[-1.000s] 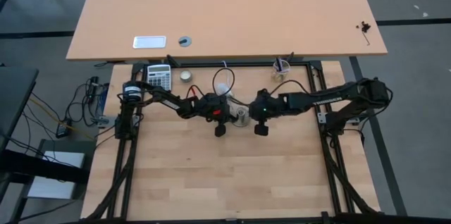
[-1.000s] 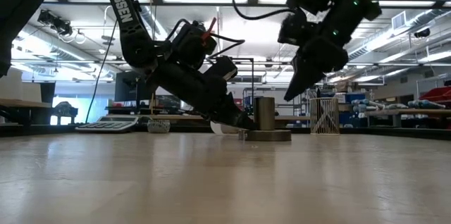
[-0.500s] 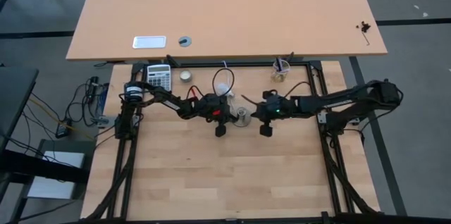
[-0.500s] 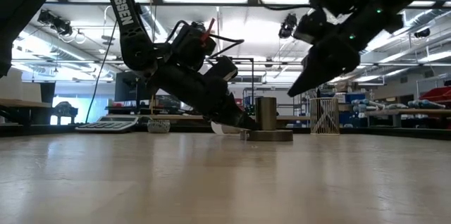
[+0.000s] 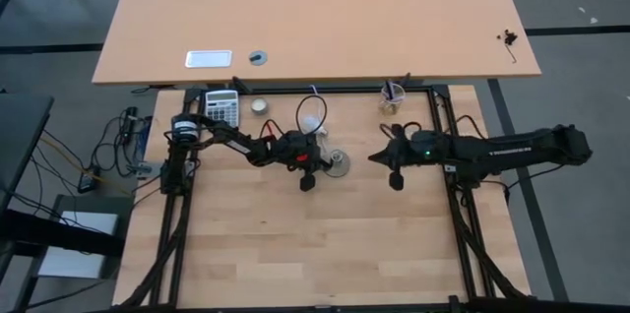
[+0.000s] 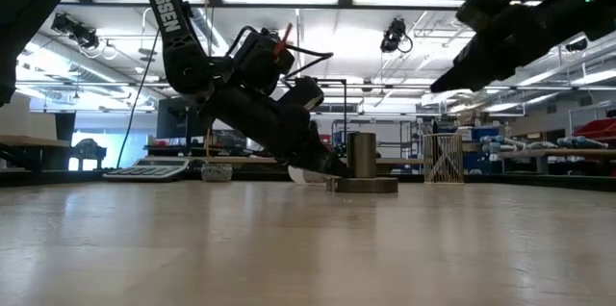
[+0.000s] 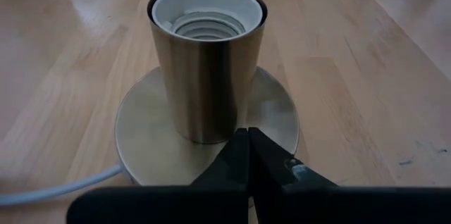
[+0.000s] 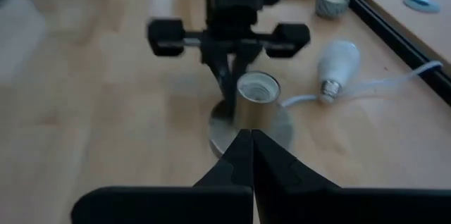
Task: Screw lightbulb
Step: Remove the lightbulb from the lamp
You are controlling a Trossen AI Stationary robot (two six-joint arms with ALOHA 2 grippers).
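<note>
Lying on its side on the wooden table, the lightbulb rests just beyond the socket, its grey screw end pointing roughly toward the socket's base and close to the thin white cord. Nothing holds it. It shows as a small white pear shape, rounded globe narrowing to a ribbed grey cap; seen from above it is partly tucked behind the left arm.

Handling, as judged from its look: light, rigid and smooth, likely to roll on the globe if nudged, and probably fragile if squeezed hard. A sensible hold would be across the widest part of the globe, leaving the threaded end free to enter the socket's white threaded mouth, which stands upright and empty.

The left gripper sits low with its fingers pressed together, the tips resting on or just over the socket's round metal base at the foot of the cylinder; it grips nothing. The right gripper hangs above the table, well apart from the socket on its other side, fingers likewise closed on nothing. A calculator and a small round tin lie at the table's far edge.
</note>
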